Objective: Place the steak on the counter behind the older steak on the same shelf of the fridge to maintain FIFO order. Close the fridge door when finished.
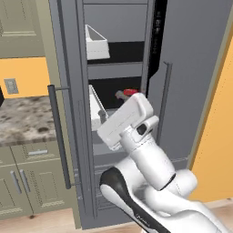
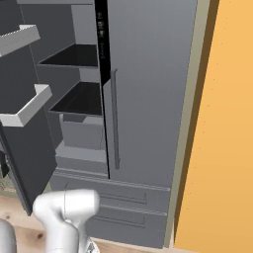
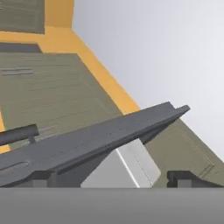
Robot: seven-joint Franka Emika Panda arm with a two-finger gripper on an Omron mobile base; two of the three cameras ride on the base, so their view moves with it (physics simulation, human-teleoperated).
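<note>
the tall dark grey double-door fridge [image 1: 182, 68] has its left dark grey door panel with the long bar handle [image 1: 68, 113] swung open, white bins on the inner face. the small bright red chunk of steak [image 1: 132, 92] sits on the wide flat black shelf [image 1: 113, 93] inside, w/ a gripper fingertip just left of it. the older pale pink flat steak [image 1: 120, 94] isn't in sight, so which one lies in front can't be told. grey-brown speckled granite counter [image 1: 22, 118] to the left has no steak on the part that shows.

the two-finger gripper [image 3: 112, 177] has its dark tips spread wide apart, holding nothing, looking up along the door's top edge w/ a white bin below it.

looks like placing is done and closing is what's left. risks:
- hand sits v. near the door edge; a wrong-angle push could slip off the panel or snag a bin.
- arm is between door and fridge body, so the door could pinch it when swung.
- weak push leaves the door ajar.
- if red steak ended up in front, fifo order is wrong.
</note>
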